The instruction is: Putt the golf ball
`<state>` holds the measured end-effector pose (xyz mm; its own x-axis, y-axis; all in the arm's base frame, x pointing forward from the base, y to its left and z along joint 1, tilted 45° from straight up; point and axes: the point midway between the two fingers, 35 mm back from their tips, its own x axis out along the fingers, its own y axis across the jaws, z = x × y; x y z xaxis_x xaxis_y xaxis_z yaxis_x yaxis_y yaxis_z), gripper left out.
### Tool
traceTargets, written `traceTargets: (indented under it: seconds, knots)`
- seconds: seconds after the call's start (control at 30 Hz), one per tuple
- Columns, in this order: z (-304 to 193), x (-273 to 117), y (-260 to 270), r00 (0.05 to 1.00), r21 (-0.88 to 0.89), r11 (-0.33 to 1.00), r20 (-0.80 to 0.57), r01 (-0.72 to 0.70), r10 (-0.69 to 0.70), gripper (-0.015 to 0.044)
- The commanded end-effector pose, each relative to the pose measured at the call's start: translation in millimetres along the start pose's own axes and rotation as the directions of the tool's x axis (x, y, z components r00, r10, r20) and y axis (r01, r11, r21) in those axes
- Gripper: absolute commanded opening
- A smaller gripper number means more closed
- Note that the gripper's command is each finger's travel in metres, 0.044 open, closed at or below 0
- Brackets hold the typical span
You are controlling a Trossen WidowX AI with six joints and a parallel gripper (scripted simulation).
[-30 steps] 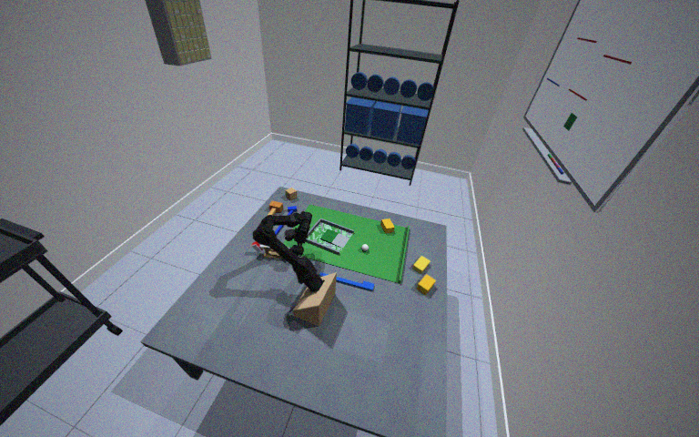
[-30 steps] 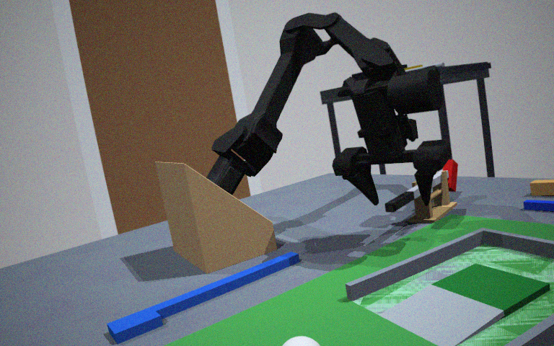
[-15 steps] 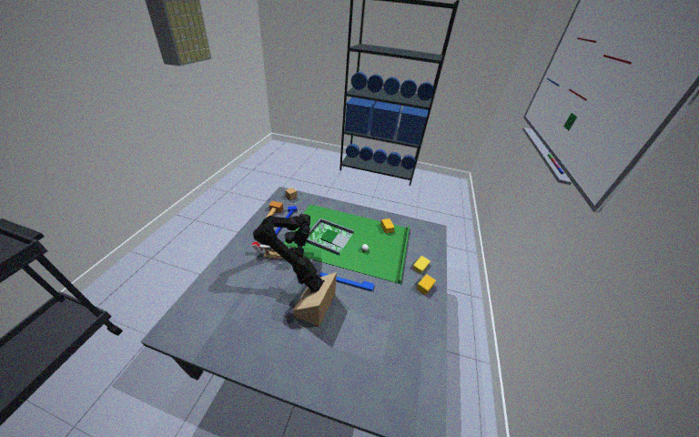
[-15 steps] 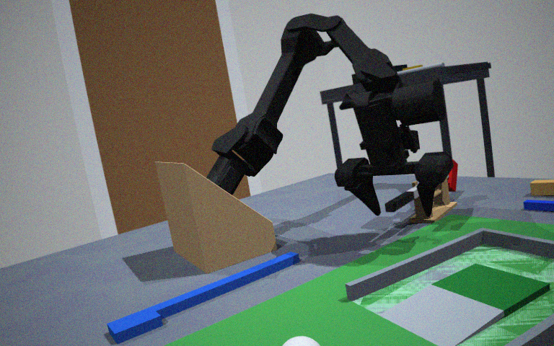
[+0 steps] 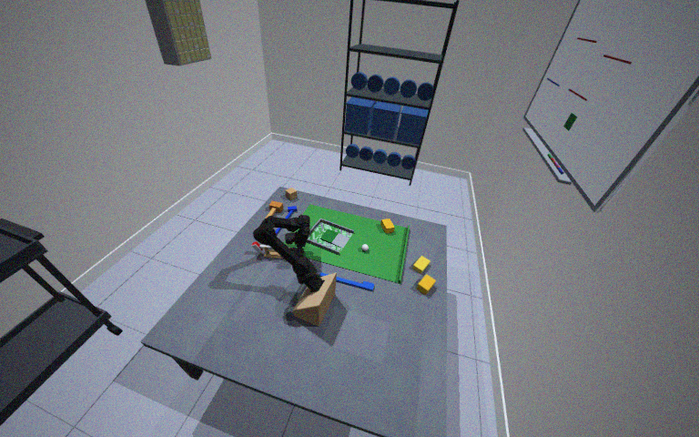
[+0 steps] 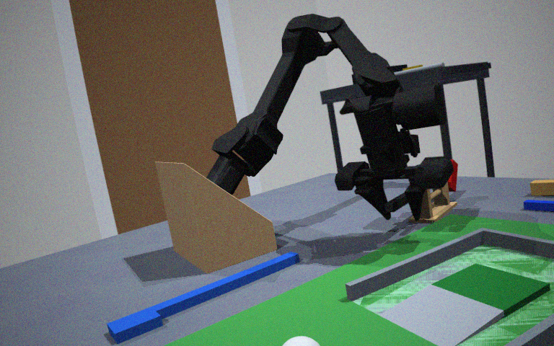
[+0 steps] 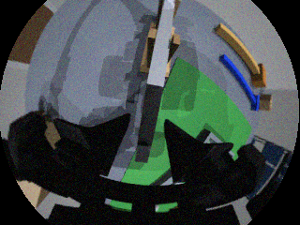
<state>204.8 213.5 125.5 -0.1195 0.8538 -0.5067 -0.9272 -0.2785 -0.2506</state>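
The red putter point(image 5: 256, 244) point(image 6: 453, 179) point(image 7: 161, 56) has a red head, white shaft and dark grip, and rests on a wooden stand point(image 5: 270, 254) point(image 6: 441, 208). Its head is outside the wrist view. My gripper point(image 6: 402, 217) point(image 7: 147, 119) is partly open, pointing down, with its fingers on either side of the dark grip; gaps show on both sides in the wrist view. The white golf ball point(image 5: 364, 248) point(image 6: 301, 342) lies on the green mat point(image 5: 379, 265) point(image 6: 286, 313). The grey ramp point(image 5: 343, 238) point(image 6: 445, 313) rises to the raised green point(image 5: 329, 236) point(image 6: 490, 283).
Low grey walls point(image 6: 408, 267) border the ramp area. A blue putter point(image 5: 355, 282) point(image 6: 229, 287) lies beside the mat, near the arm's wooden base point(image 5: 319, 303) point(image 6: 220, 228). Another blue club point(image 7: 239, 77) and an orange-headed one point(image 5: 276, 206) point(image 7: 260, 75) lie at the far left. Yellow blocks point(image 5: 421, 264) point(image 5: 387, 225) stand right.
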Motion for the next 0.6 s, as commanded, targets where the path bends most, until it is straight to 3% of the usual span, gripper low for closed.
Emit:
traceTargets:
  seconds: [0.0, 0.13, 0.37, 0.57]
  knots:
    - [0.4, -0.3, -0.1, 1.0, -0.002, 1.0, 0.0, 0.0, 0.0, 0.0151]
    - [0.4, -0.3, -0.1, 1.0, -0.002, 1.0, 0.0, 0.0, 0.0, 0.0046]
    - [0.4, -0.9, -0.2, 1.0, -0.002, 1.0, 0.0, 0.0, 0.0, 0.0]
    - [1.0, -17.5, -2.6, 1.0, -0.002, 1.0, -0.012, -0.004, 0.004, 0.0]
